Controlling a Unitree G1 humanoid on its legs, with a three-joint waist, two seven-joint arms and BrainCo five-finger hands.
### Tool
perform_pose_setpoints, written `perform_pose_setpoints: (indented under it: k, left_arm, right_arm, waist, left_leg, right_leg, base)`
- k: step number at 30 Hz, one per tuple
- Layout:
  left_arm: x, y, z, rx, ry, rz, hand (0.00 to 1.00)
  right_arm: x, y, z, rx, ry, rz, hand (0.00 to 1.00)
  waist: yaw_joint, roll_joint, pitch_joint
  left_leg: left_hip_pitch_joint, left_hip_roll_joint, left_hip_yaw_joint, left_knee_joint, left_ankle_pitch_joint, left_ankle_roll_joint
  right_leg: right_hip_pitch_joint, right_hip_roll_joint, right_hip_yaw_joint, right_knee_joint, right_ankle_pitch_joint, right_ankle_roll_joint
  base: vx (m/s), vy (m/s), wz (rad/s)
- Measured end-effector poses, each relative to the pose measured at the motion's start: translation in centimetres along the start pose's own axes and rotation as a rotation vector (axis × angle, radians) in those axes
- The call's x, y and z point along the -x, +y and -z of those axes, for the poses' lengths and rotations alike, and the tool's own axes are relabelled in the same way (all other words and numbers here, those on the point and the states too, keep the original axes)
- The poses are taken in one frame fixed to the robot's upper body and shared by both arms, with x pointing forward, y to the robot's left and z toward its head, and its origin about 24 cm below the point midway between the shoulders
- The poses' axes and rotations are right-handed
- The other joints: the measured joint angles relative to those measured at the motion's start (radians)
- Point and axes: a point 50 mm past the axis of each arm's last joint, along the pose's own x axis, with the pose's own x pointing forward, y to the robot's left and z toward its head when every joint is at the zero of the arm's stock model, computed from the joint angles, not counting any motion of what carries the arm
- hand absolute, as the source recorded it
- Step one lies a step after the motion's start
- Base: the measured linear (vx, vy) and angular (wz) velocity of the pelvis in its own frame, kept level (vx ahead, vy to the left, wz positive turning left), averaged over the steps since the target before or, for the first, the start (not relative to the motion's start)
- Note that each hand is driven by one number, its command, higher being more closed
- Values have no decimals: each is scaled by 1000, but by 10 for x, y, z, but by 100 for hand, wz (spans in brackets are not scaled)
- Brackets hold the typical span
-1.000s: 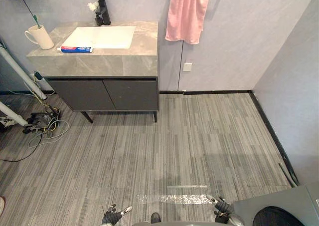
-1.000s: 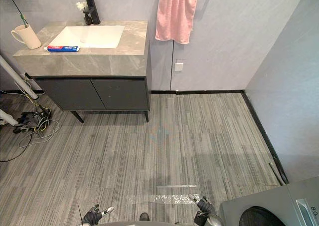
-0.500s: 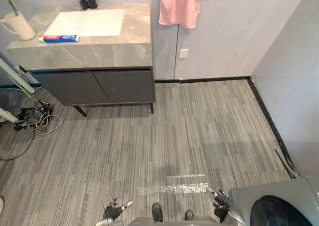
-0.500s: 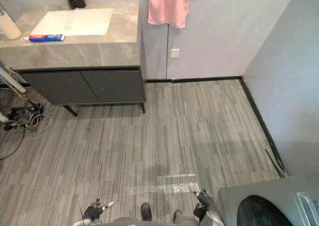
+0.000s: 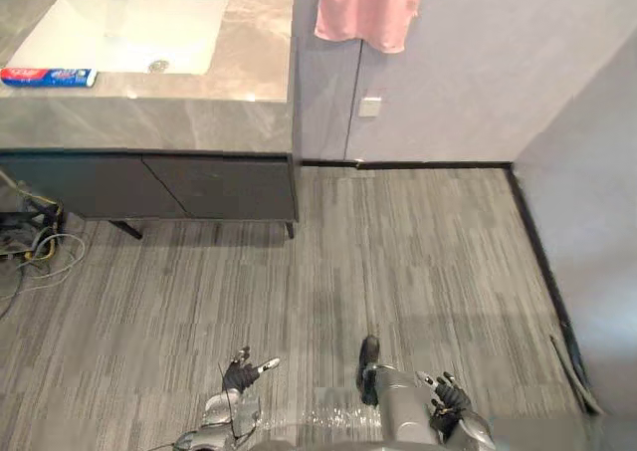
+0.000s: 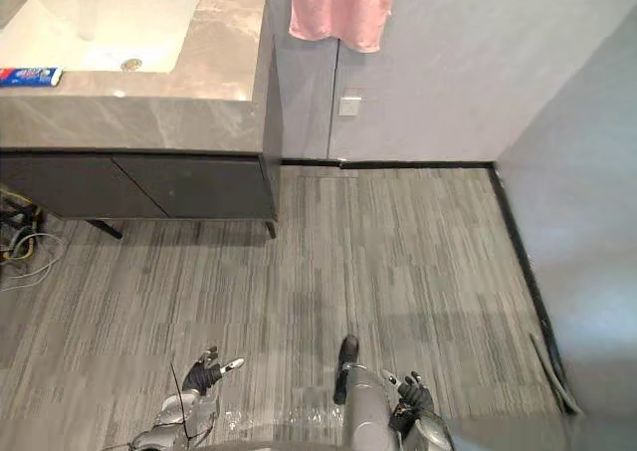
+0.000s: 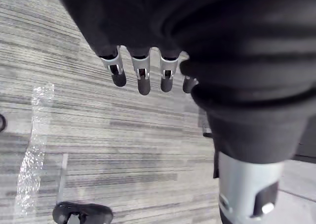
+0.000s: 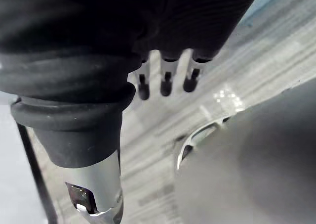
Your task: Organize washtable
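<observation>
Left eye view: we see the toothpaste tube [image 5: 48, 76] lying on the grey table [image 5: 199, 122] just beside the white sink [image 5: 119, 33], well apart from both hands. A pink towel [image 5: 368, 8] hangs on the wall past the table's end. The left hand [image 5: 239, 375] and right hand [image 5: 450, 403] hang low over the floor [image 5: 398, 262]. Left wrist view: we find its fingers [image 7: 142, 78] straight, holding nothing. Right wrist view: the fingers [image 8: 166, 83] are likewise straight and empty.
</observation>
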Motion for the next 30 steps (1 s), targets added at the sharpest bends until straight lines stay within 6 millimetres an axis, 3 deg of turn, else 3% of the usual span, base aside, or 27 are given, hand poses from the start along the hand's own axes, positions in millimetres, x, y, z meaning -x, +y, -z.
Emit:
perform_pose_setpoints:
  k: [1,3,5,6,9,10,11,12,13,15,17,18,19,20,21,23,26,30]
  left_arm:
    - [2,0,6,26,16,-6,0]
    - [2,0,3,45,2,-1,0]
    - [2,2,-2,89,-27,-14,0]
    - [2,3,-3,97,-35,-16,0]
    - [3,7,-2,142,-42,-41,0]
    - [3,8,-2,159,-43,-47,0]
    - [6,8,6,178,-24,-58,0]
    - [7,10,10,190,-13,-67,0]
    - [7,9,9,204,-11,-72,0]
    - [6,18,3,225,-46,-100,0]
    - [7,24,5,225,-44,-116,0]
    - [10,33,17,307,27,-178,0]
    - [12,37,24,327,63,-205,0]
    - [19,45,37,293,102,-219,0]
    - [26,50,49,275,133,-229,0]
    - [32,54,58,271,158,-246,0]
    - [35,55,63,264,175,-251,0]
    - [41,62,72,240,212,-279,0]
  right_arm:
    - [0,1,-1,8,-1,-6,0]
    - [-1,1,-3,5,-7,-7,0]
    - [-3,0,-8,9,-20,-4,0]
    - [-3,-1,-11,10,-27,-2,0]
    - [-5,0,-16,6,-41,-4,0]
    - [-5,-2,-16,6,-42,-8,0]
    - [-4,-9,-14,15,-39,5,0]
    - [-3,-9,-12,13,-29,6,0]
    - [-2,-3,-5,3,-9,-4,0]
    - [2,-1,8,2,26,-9,0]
    - [2,3,11,-5,32,-17,0]
    - [3,7,13,-8,36,-26,0]
    - [3,10,13,-5,38,-38,0]
    - [4,14,15,8,43,-62,0]
    - [5,13,18,27,50,-66,0]
    - [6,11,21,37,58,-60,0]
    - [8,3,23,42,60,-42,0]
    - [7,-4,18,49,43,-29,0]
  waist:
    - [8,2,2]
    - [30,-10,10]
    - [51,-29,21]
    - [54,-27,21]
    - [83,-33,25]
    - [97,-27,21]
    - [106,6,4]
    - [105,15,-1]
    - [92,-13,-10]
    - [108,-67,-17]
    - [113,-85,-17]
    - [104,-85,-17]
    - [101,-85,-16]
    - [103,-87,-17]
    - [105,-87,-18]
    - [104,-81,-22]
    - [101,-62,-17]
    - [96,-40,-16]
  left_leg:
    - [-25,20,-2,90,13,-2]
    - [-86,22,-17,269,-59,11]
    - [-182,-28,-24,310,-148,18]
    - [-217,-45,-35,296,-164,27]
    - [-352,-160,-140,6,-184,23]
    - [-353,-193,-211,-216,-155,-8]
    - [-356,-174,-274,-402,-40,-30]
    - [-359,-175,-267,-373,26,27]
    - [-360,-199,-258,-345,-15,40]
    - [-337,-228,-201,-343,-71,72]
    - [-266,-238,-152,-372,-101,92]
    - [-199,-245,-136,-409,-115,105]
    - [-168,-245,-127,-428,-120,112]
    - [-109,-246,-110,-458,-126,119]
    - [-55,-248,-103,-488,-133,118]
    - [-8,-246,-113,-525,-136,113]
    - [24,-226,-177,-535,-162,87]
    - [68,-167,-242,-491,-245,17]
  right_leg:
    - [44,19,16,-20,-9,-7]
    - [170,45,71,-80,-19,-22]
    - [302,43,157,-147,-27,-34]
    - [322,40,174,-154,-32,-37]
    - [402,-5,249,-166,-80,1]
    - [432,-19,264,-169,-128,36]
    - [461,0,278,-181,-191,90]
    - [480,-7,289,-182,-217,114]
    - [483,-38,293,-171,-225,117]
    - [435,-87,330,-54,-226,116]
    - [364,-106,368,142,-213,132]
    - [302,-111,387,311,-176,202]
    - [272,-112,384,392,-179,234]
    - [222,-119,363,490,-206,253]
    - [191,-147,278,511,-233,241]
    - [142,-182,164,450,-259,231]
    - [59,-199,150,277,-257,246]
    - [0,-203,233,42,-129,268]
  base:
    - [861,-295,-79]
    - [590,-178,-72]
    - [606,-57,-75]
    - [594,50,-89]
    - [437,172,-98]
    - [504,292,-104]
    - [536,335,-100]
    - [456,317,-55]
    - [383,258,-15]
    - [460,243,-30]
    - [423,232,-55]
    - [394,215,-47]
    - [462,204,-40]
    - [457,150,-28]
    - [377,119,-23]
    - [310,21,8]
    - [335,-124,53]
    - [270,-310,62]
